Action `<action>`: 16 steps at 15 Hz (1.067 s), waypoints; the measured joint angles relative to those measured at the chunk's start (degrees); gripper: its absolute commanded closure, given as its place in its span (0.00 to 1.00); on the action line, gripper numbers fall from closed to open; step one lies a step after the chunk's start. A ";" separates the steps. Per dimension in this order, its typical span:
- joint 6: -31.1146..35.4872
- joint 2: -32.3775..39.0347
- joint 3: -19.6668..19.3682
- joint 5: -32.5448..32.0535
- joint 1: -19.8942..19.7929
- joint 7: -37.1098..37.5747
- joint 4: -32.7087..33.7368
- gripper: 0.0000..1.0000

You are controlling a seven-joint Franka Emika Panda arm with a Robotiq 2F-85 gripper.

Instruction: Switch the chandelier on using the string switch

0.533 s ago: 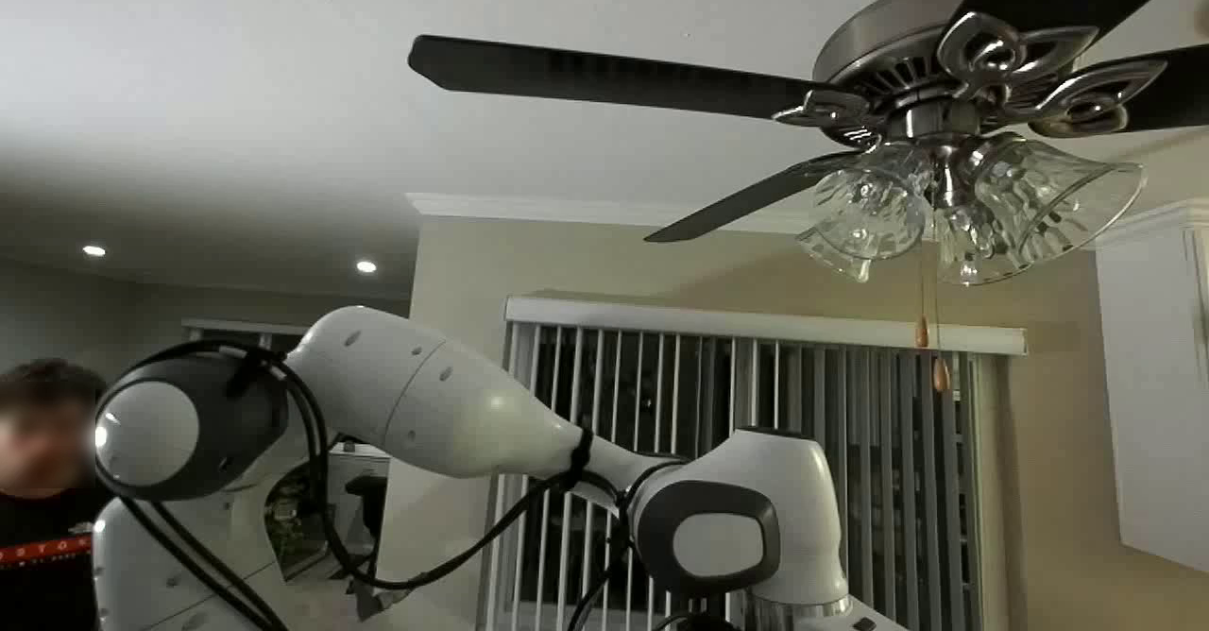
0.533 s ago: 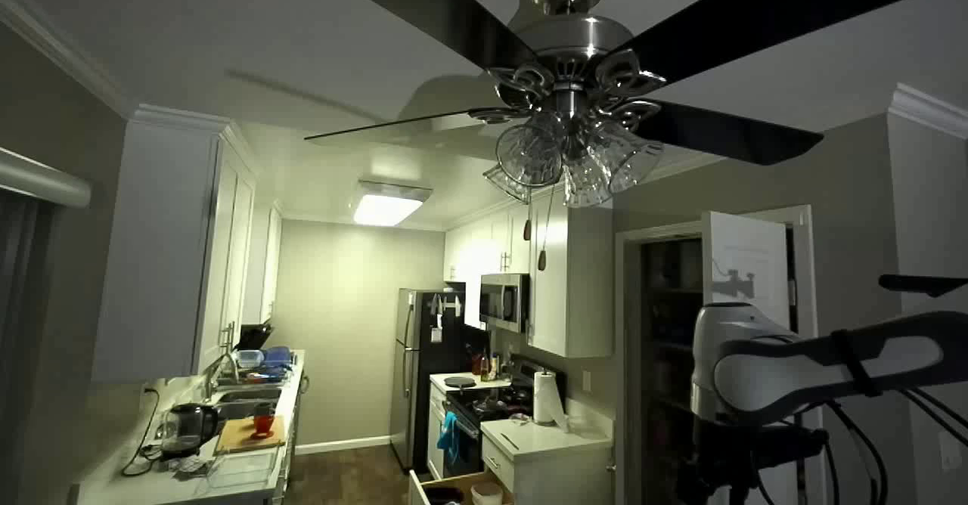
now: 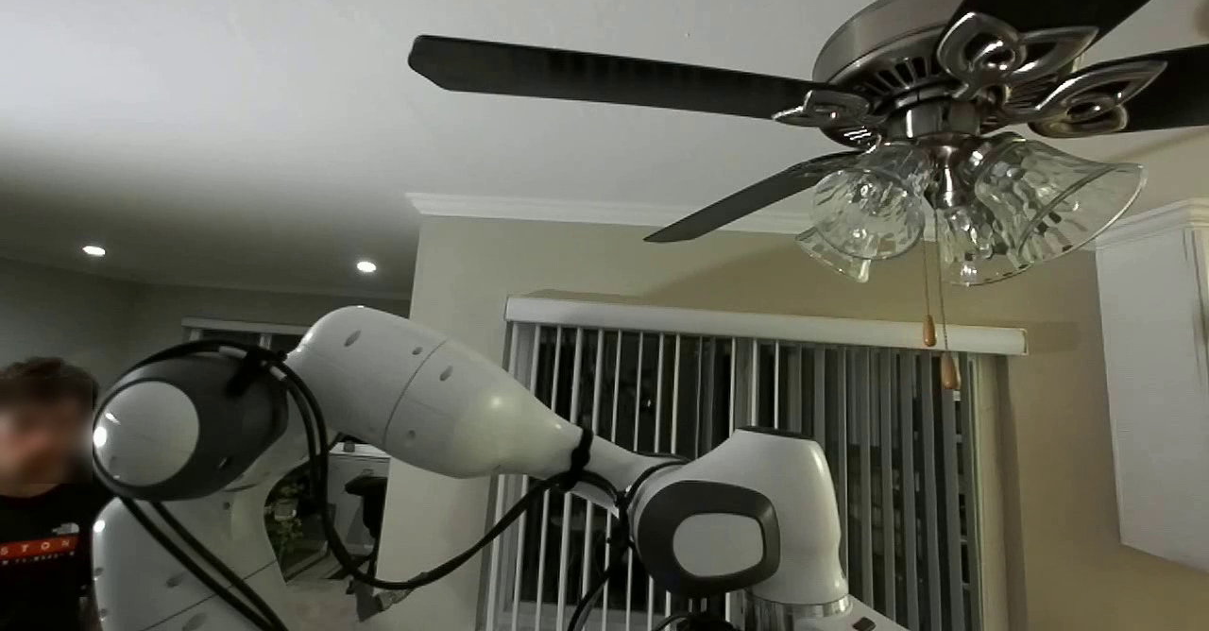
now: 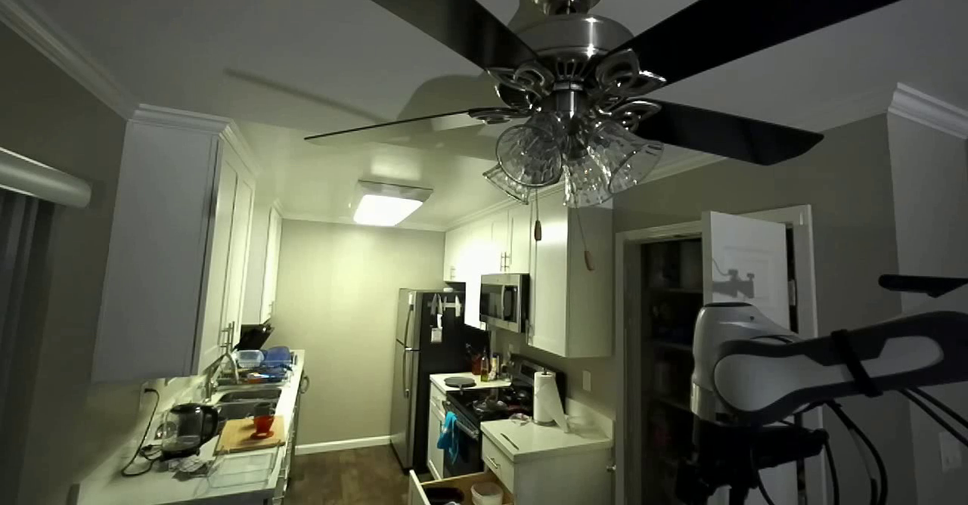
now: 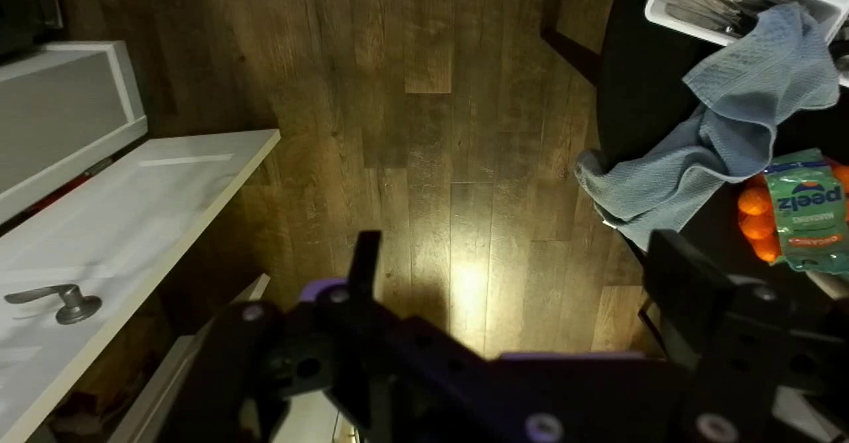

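The chandelier [image 3: 935, 121] is a ceiling fan with dark blades, a silvery housing and clear glass shades that look unlit; it also shows in an exterior view [image 4: 578, 36]. The string switch [image 3: 942, 305] hangs below the shades as one of two thin cords with small wooden pendants; both cords also show in an exterior view [image 4: 581, 225], one hanging slanted. Which cord works the light I cannot tell. My gripper [image 5: 517, 251] points down at the floor, open and empty, with wide-spread fingers. It is well below and apart from the cords, and mostly cut off in the exterior views.
A person [image 3: 42, 433] stands at the left edge. Vertical blinds [image 3: 756, 423] lie behind the arm. A white cabinet [image 4: 571, 278] stands behind the cords, with an open door [image 4: 745, 255] near the arm. In the wrist view, a dark table [image 5: 637, 98] holds a blue towel [image 5: 723, 138].
The two cords and their pendants have swung to the right in both exterior views, the longer one more. The person has shifted slightly left. The arm shows no visible motion.
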 measured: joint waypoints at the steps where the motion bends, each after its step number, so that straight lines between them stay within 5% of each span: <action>1: 0.00 -0.17 0.03 0.48 0.63 -0.26 0.00 0.00; 8: 4.62 -6.88 3.90 4.55 11.87 -2.41 -1.88 0.00; 16: 27.74 -9.19 10.94 5.94 18.30 -1.05 -1.66 0.00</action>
